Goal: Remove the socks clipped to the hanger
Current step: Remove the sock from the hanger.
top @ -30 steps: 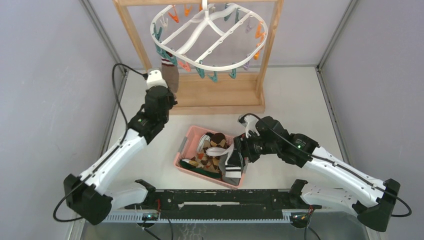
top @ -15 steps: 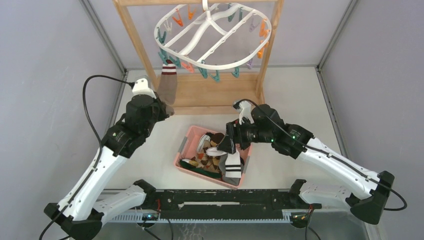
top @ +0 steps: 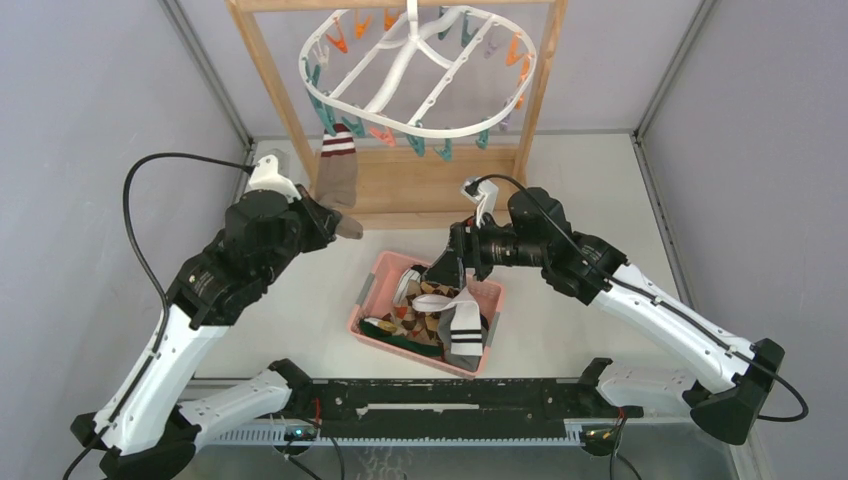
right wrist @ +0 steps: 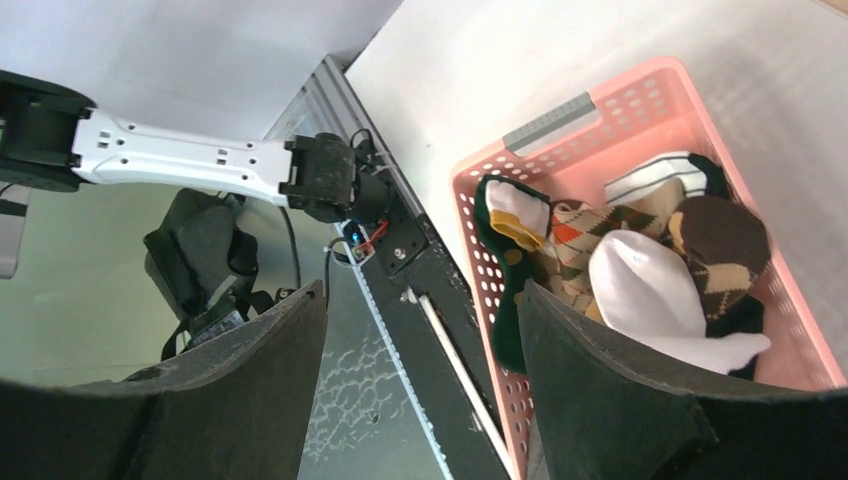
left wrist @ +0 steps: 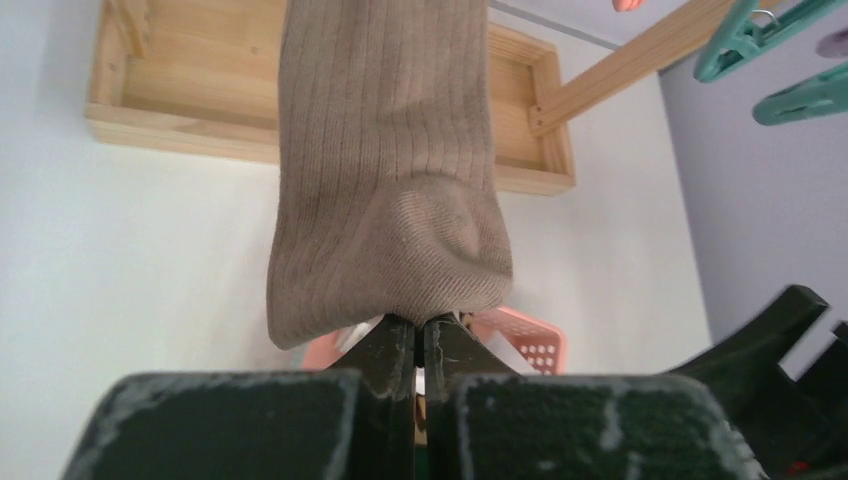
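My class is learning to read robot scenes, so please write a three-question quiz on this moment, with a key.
1. True or false: the right hand grips a sock.
2. What does the left hand pinch? A) a teal clip B) the toe of the brown sock C) the wooden frame
3. Short answer: where do the loose socks lie?

Key
1. False: its jaws stand open above the pink basket.
2. B: the jaws are shut on the toe, while the sock's striped cuff hangs at the white hanger.
3. In the pink basket.
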Tool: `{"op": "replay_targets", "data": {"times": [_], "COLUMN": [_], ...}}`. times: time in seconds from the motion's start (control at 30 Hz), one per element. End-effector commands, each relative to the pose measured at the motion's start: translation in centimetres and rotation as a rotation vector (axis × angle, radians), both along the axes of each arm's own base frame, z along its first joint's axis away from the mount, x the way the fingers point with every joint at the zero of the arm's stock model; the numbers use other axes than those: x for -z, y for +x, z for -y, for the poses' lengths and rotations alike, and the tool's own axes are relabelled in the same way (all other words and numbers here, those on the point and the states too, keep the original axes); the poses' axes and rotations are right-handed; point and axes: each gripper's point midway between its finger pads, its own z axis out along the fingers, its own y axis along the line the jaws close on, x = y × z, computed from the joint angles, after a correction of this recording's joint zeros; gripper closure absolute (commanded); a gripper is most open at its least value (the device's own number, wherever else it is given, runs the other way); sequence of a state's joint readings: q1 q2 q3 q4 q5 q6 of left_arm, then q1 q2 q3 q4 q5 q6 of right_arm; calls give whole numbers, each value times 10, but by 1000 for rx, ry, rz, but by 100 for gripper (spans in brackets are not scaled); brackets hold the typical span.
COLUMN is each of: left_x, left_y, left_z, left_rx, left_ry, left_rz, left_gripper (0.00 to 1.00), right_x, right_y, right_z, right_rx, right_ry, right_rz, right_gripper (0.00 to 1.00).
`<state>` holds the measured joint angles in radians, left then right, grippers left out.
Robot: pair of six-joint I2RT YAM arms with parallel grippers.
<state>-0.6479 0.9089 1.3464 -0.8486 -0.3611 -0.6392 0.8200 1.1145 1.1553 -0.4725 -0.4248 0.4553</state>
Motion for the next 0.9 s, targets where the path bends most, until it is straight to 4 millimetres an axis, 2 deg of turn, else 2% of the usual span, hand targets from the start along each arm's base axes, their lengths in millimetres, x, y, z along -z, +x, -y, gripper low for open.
{"op": "replay_targets", "data": {"times": [0.0, 0.33, 0.53, 0.67, 0.87], "left_x": [-19, -24, -25, -31, -33], "left_y": [-17, -31, -37, -40, -45], "left_z": [21, 60, 74, 83, 113], "left_rx": [79, 190, 239, 272, 362], "left_ry": [-160, -326, -379, -418, -427], "left_rz": [-30, -98, -127, -132, -161], "left_gripper": [100, 100, 100, 100, 100], "right_x": [-51, -80, -86, -86, -87], "right_y": [-1, 15, 21, 21, 23], "right_z": [-14, -39, -49, -48, -38], "right_rx": [-65, -141, -165, -157, -134], "right_ry": [148, 189, 173, 164, 134], "right_rz": [95, 210, 238, 246, 267], "right_gripper": [23, 23, 23, 23, 23]}}
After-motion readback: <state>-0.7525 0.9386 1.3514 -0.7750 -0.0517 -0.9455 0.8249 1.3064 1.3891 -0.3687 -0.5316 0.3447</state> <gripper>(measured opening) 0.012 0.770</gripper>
